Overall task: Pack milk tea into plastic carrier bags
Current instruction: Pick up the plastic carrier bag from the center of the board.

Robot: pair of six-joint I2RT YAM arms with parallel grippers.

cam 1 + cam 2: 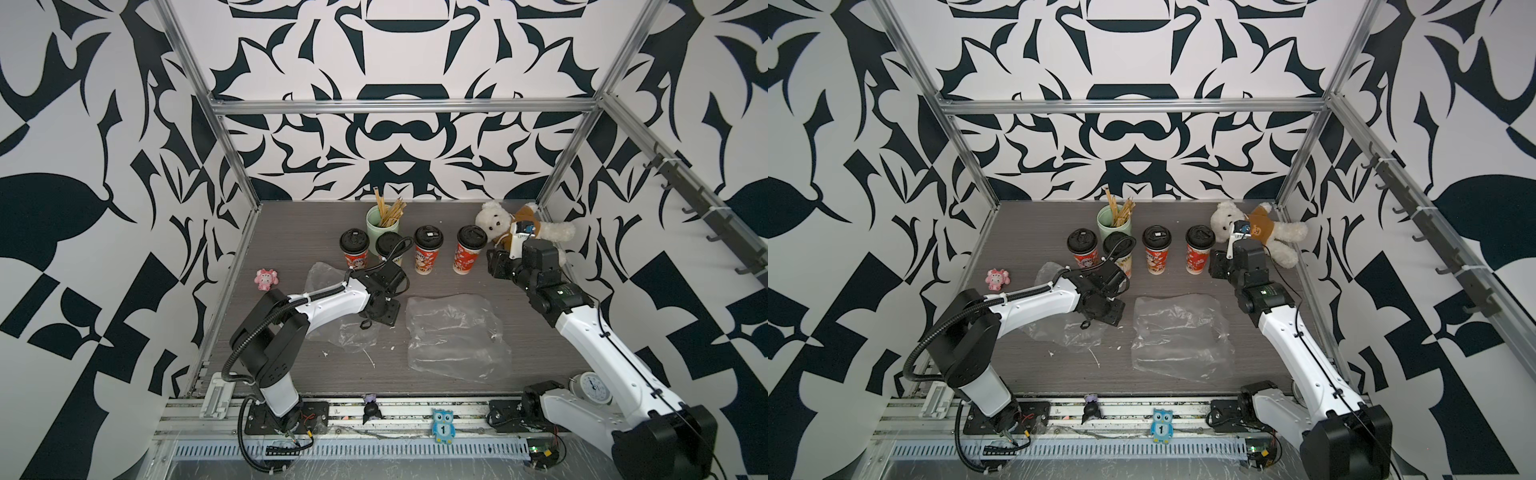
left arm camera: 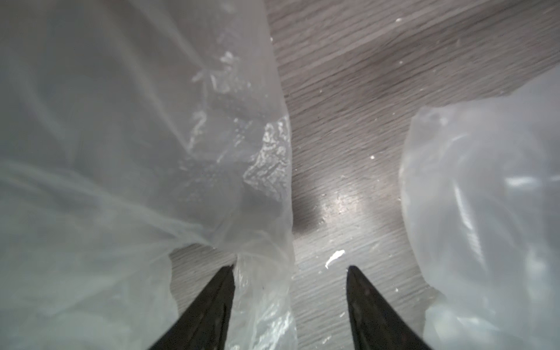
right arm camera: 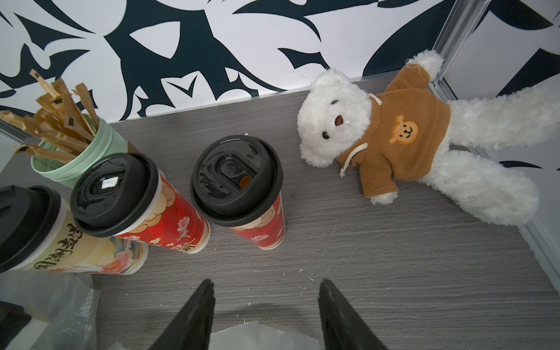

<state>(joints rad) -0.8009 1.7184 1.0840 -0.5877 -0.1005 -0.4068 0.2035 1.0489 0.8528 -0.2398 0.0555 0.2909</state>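
Four milk tea cups (image 1: pixel 428 249) stand upright in a row towards the back of the grey wood-grain table (image 1: pixel 528 370). All have their black dome lids on, and none is in a bag. Second from the robot's left is the cream cup (image 1: pixel 390 247), half hidden behind the left arm's cable; the other three are red. Just behind the row sits a mint-green cup (image 1: pixel 380 230) stuffed with brown paper-wrapped sticks (image 1: pixel 388 214).

Both clear plastic bags lie flat and crumpled in front of the cups, with a strip of bare table between them. The left carrier bag (image 1: pixel 353 340) lies partly under the left arm. The right carrier bag (image 1: pixel 453 332) is spread out mid-table with nothing on it.

The left gripper (image 2: pixel 290 272) points down at the edge of the left carrier bag that faces the other bag. In its wrist view the jaws stand apart. A crinkled fold of that bag's edge lies between them, up against one finger, and the other finger is over bare wood. The fold is not pinched. I cannot tell whether the tips touch the table.

The right gripper (image 3: pixel 266 288) hangs well above the table just beside the rightmost red cup (image 1: pixel 471 251), between it and the teddy bear (image 1: pixel 494 220). Its jaws are open and hold nothing.

The bear, white in a brown hoodie, lies on its back in the far right corner. A small pink toy (image 1: pixel 266 279) sits near the left wall.
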